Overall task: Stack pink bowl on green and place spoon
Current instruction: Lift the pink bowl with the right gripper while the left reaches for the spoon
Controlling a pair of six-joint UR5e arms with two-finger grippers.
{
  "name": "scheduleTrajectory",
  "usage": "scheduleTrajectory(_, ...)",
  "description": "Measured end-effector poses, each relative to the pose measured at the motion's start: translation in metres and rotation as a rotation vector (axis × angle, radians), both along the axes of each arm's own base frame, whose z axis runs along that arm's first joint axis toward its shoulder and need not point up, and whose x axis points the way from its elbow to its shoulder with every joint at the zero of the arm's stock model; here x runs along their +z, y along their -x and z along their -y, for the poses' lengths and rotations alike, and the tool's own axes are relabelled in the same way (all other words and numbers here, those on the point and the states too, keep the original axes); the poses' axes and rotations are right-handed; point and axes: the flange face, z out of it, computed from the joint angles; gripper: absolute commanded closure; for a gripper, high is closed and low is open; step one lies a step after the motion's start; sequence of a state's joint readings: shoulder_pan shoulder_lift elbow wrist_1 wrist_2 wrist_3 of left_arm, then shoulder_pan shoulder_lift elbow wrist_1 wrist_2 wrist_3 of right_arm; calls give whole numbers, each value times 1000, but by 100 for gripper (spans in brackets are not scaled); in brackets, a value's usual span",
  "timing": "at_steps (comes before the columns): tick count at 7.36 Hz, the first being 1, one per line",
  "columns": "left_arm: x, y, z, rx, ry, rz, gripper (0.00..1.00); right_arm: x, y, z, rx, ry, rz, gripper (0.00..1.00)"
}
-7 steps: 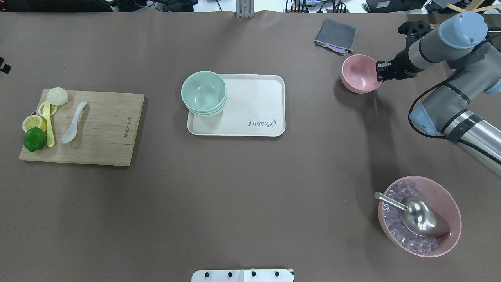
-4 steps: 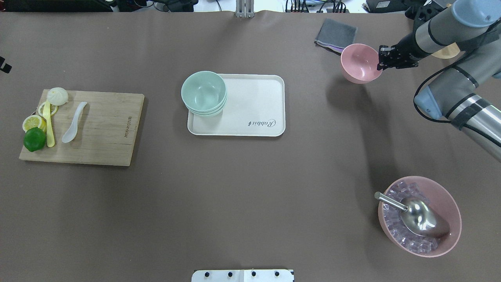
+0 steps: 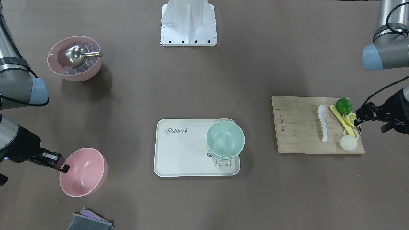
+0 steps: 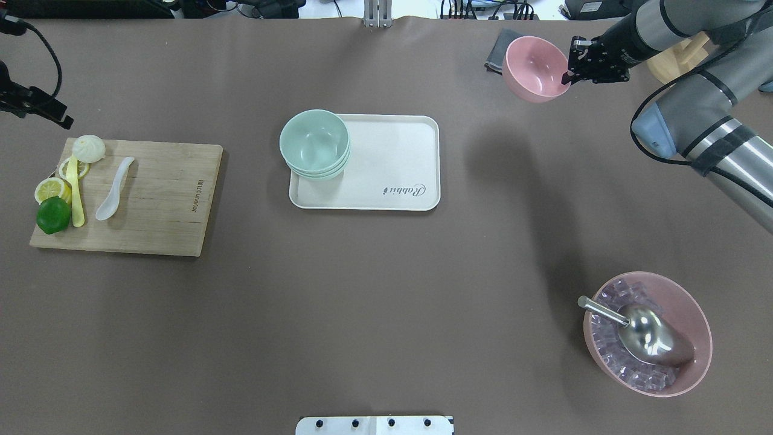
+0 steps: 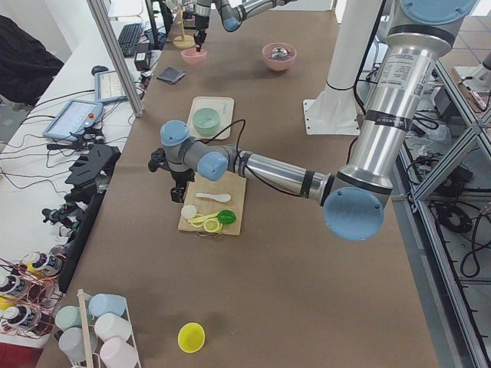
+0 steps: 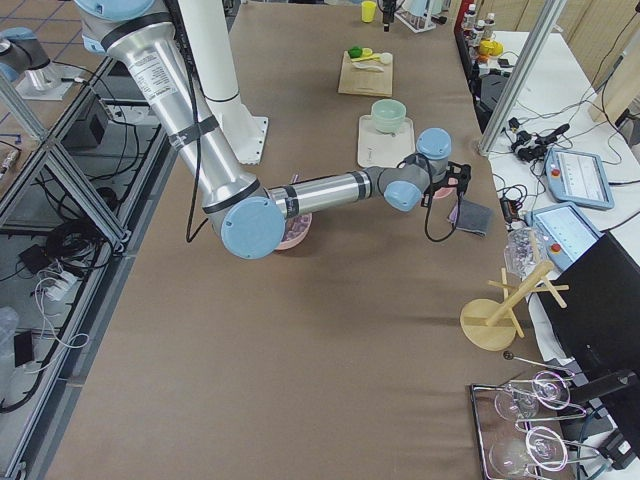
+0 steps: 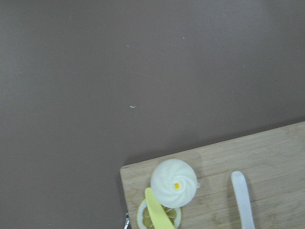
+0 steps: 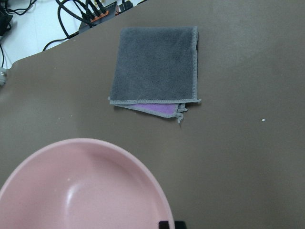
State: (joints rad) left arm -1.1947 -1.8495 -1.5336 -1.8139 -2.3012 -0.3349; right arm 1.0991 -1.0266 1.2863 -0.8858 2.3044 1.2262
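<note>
My right gripper is shut on the rim of the plain pink bowl and holds it in the air beside the grey cloth, at the far right. The bowl also shows in the front view and fills the bottom of the right wrist view. The stack of mint-green bowls sits on the left end of the white tray. The white spoon lies on the wooden board. My left gripper hovers open and empty beyond the board's far left corner.
On the board's left edge lie a white bun, a yellow utensil, lemon slices and a lime. A big pink bowl of ice cubes with a steel scoop stands at the near right.
My right gripper has lifted the pink bowl off the table and carried it up and to the left, beside the grey cloth. My left arm has come into view at the far left.
</note>
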Motion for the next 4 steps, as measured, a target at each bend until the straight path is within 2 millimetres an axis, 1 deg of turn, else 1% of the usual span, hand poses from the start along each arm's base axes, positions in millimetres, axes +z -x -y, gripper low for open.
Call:
scheduleTrajectory(1,-3,-31,-6,22,27,-4,3,-24,11,-1,-12,-13,25,100)
scheduleTrajectory(2,-2,-53,-12,40,52,-4,3,-42,23,-5,-22,-16,45,100)
scheduleTrajectory(3,3,-70,-17,48,79,-1,7,-53,30,-8,-29,-20,57,100)
scheduleTrajectory(4,6,-80,-19,47,91,11,14,-63,35,-10,-34,-26,66,100)
